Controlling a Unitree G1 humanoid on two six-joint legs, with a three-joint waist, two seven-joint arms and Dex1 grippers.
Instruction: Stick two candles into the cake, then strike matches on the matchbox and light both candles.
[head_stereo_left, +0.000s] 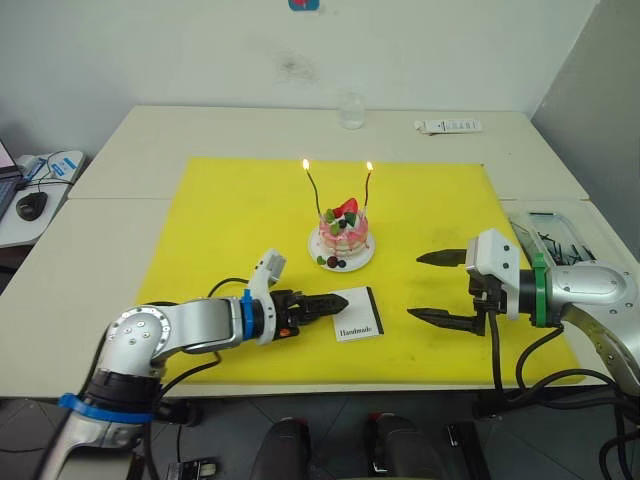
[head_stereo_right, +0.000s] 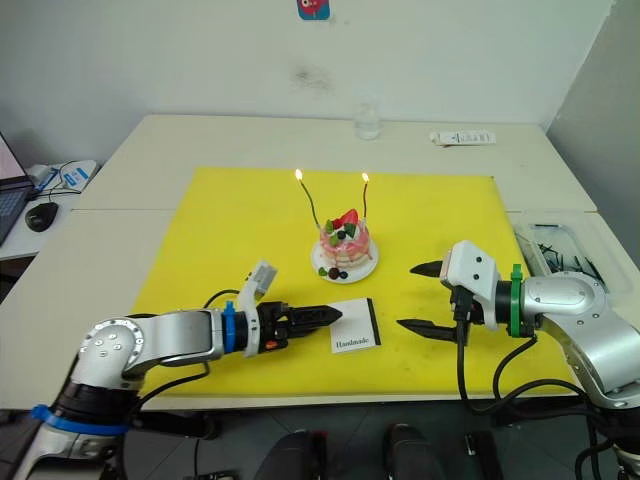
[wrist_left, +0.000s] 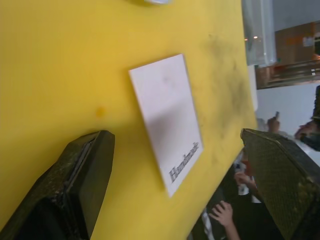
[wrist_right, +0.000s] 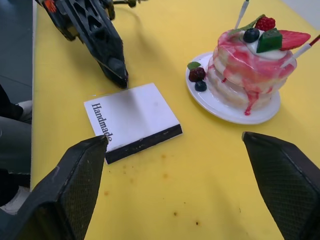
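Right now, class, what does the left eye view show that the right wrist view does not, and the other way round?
Left eye view alone: the flames on both candles and a clear glass at the table's far edge. Right wrist view alone: small brown specks on the yellow mat near the matchbox. Shared: the cake, the matchbox, the left gripper pointing at it, and the open right gripper.
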